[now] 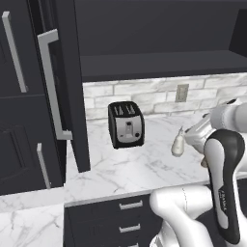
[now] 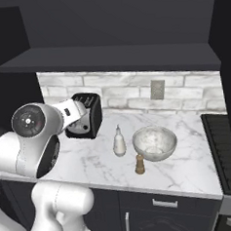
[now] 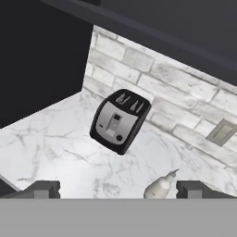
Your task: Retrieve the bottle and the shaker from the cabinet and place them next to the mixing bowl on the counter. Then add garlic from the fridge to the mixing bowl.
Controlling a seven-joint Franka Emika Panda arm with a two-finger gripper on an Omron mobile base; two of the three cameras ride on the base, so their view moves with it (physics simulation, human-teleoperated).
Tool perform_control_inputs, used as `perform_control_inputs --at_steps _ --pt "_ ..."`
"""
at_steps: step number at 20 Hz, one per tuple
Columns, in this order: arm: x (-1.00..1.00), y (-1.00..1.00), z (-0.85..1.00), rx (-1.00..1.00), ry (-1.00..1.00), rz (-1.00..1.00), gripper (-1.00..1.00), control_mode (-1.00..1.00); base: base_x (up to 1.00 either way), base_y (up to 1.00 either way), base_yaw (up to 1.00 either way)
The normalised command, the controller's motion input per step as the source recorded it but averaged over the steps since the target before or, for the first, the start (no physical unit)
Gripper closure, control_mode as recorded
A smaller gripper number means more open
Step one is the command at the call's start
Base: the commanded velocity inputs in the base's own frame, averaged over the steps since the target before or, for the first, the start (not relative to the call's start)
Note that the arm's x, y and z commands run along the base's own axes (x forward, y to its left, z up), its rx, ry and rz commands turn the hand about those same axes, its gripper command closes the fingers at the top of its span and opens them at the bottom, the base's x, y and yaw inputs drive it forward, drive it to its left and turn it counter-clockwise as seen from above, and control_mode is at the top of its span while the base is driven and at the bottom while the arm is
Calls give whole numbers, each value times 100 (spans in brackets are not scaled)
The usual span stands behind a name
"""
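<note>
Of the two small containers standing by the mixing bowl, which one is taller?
The creamy-white bottle with the thin pointed nozzle, left of the mixing bowl. The brown shaker in front of the bowl is clearly shorter.

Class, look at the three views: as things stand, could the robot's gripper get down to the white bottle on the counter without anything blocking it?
Probably yes. The gripper is open and holds nothing, and the bottle stands apart from the mixing bowl, the shaker and the toaster, with bare counter around it.
</note>
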Motion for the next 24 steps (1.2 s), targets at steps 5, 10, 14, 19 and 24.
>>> perform_control_inputs --at_steps 5,10,14,19,24 --pt "-42 0 -28 0 -16 0 -100 -100 0 0 0" --pt "-47 3 -32 0 -19 0 -100 -100 0 0 0" --pt "-43 9 -39 0 -20 0 -100 -100 0 0 0" --pt "-37 2 -34 0 -16 0 -100 -100 0 0 0" --pt "-28 2 -33 0 -12 0 -100 -100 0 0 0"
